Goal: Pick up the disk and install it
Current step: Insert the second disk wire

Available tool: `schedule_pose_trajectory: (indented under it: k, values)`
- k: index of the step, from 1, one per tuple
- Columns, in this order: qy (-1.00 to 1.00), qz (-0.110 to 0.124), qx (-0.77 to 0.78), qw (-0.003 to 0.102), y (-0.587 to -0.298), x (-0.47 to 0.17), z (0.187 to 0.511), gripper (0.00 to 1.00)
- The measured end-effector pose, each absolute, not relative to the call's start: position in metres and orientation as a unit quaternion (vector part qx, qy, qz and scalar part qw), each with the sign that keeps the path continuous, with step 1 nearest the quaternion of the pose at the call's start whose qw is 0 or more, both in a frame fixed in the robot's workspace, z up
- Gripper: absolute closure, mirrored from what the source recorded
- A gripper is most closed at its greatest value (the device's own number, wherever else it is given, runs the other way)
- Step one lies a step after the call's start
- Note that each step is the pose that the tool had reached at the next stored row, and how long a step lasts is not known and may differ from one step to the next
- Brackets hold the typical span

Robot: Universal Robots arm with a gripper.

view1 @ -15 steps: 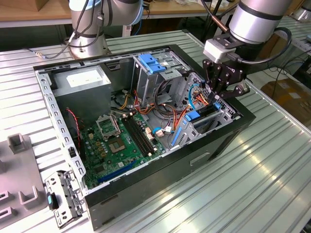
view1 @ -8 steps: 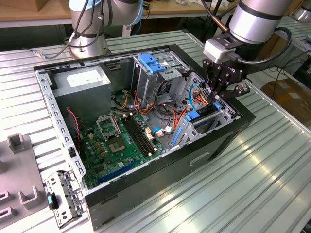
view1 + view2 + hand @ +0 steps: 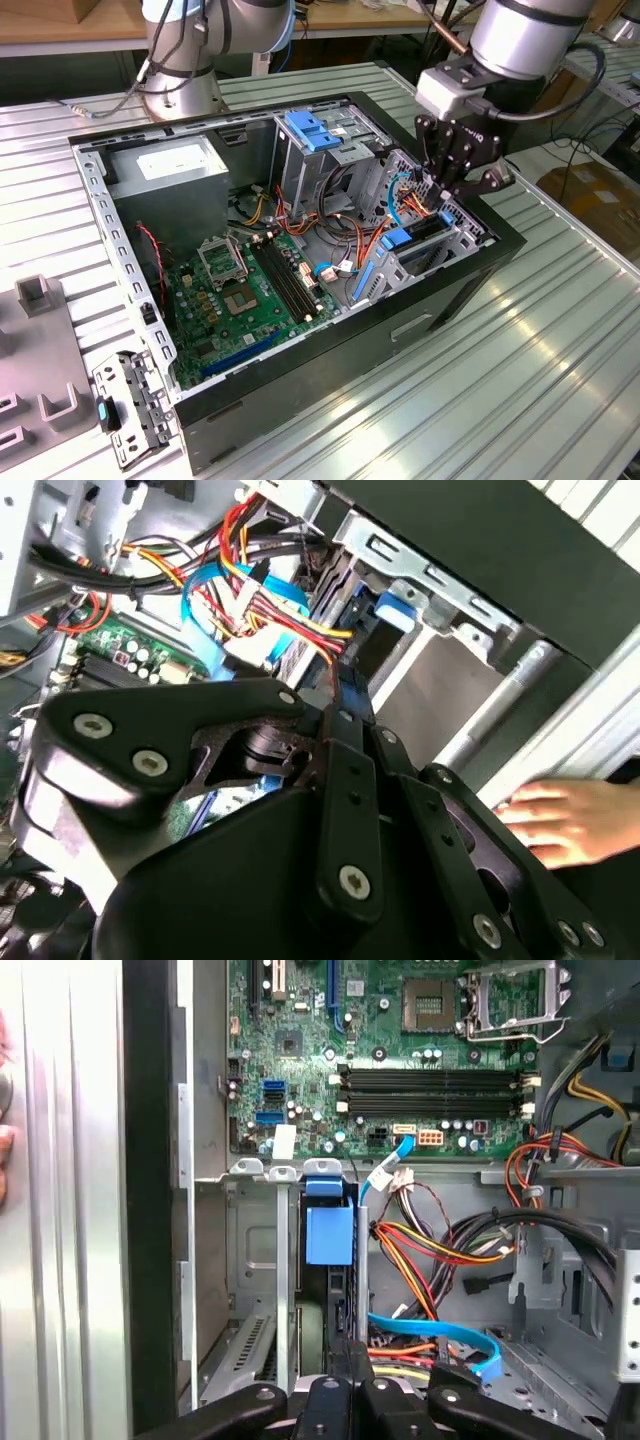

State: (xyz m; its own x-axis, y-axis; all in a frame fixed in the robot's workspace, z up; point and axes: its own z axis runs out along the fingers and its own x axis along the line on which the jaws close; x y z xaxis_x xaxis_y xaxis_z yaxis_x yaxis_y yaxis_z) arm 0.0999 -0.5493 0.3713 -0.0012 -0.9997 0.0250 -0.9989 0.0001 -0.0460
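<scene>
The disk [image 3: 424, 232] stands on edge inside the drive cage [image 3: 470, 232] at the exterior view's right end of the open computer case. Its blue side rail [image 3: 398, 239] faces the motherboard. In the first wrist view the disk [image 3: 336, 1305] is a dark narrow edge in its slot, under a blue rail tab [image 3: 329, 1232]. My gripper [image 3: 447, 198] hangs straight over the disk's outer end. Its fingers [image 3: 372, 1397] are drawn together with no visible gap, and nothing shows between them. Whether the tips touch the disk I cannot tell. The gripper [image 3: 330, 718] points into the cage beside the cables.
Red, yellow and blue cables [image 3: 402, 196] crowd the cage's inner side. A bare blue bracket [image 3: 314, 131] tops the middle cage, and a grey power supply [image 3: 170, 166] sits at the back. The motherboard [image 3: 250, 288] lies on the case floor. A person's hand [image 3: 560, 822] rests outside the case wall.
</scene>
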Motion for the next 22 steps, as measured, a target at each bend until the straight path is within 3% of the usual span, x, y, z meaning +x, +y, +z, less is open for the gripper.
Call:
schedule_pose_trajectory:
  k: [3,14,22]
  values:
    - [0.707,-0.024,-0.707,0.007,-0.549,0.100,0.390,0.89]
    - [0.707,-0.022,-0.707,0.003,-0.546,0.090,0.397,0.89]
    - [0.707,-0.028,-0.707,-0.011,-0.511,0.090,0.397,0.89]
